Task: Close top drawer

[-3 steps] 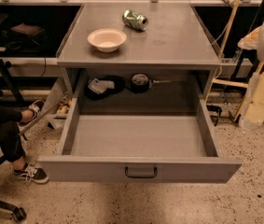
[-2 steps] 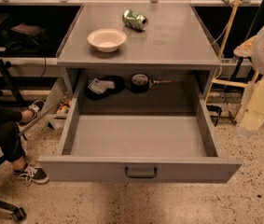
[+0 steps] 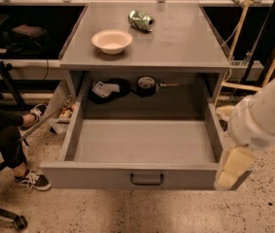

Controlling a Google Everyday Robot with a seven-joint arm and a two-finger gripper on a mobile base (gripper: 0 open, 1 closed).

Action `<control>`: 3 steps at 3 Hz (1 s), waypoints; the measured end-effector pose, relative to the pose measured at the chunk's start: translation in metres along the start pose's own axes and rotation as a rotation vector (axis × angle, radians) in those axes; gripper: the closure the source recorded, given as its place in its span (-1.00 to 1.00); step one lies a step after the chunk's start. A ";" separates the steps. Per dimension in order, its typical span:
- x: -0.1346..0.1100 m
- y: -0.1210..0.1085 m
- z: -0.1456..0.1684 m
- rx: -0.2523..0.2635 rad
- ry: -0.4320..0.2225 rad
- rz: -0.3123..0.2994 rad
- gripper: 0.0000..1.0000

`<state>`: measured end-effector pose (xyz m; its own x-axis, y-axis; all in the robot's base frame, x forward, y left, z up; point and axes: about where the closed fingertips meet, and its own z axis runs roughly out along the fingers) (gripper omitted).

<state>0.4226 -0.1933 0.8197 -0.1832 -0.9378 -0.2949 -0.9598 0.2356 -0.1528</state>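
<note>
The top drawer is a wide, shallow grey metal drawer, pulled far out of the grey table, and it looks empty. Its long front panel faces me with a small black loop handle at the centre. My white arm comes in from the right. My cream gripper hangs at the drawer's front right corner, overlapping the end of the front panel. I cannot tell whether it touches the panel.
A cream bowl and a green can on its side sit on the table top. Dark objects lie in the recess behind the drawer. A seated person's leg and shoe are at the left, with a chair wheel.
My arm has swung in from the far right edge, leftward and down, bringing the gripper to the drawer's front right corner. The drawer has not moved.
</note>
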 end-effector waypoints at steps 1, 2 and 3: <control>0.045 0.049 0.084 -0.131 -0.002 0.003 -1.00; 0.095 0.085 0.114 -0.209 0.007 0.014 -1.00; 0.095 0.085 0.114 -0.209 0.007 0.014 -1.00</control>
<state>0.3476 -0.2336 0.6715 -0.1980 -0.9367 -0.2887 -0.9802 0.1915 0.0508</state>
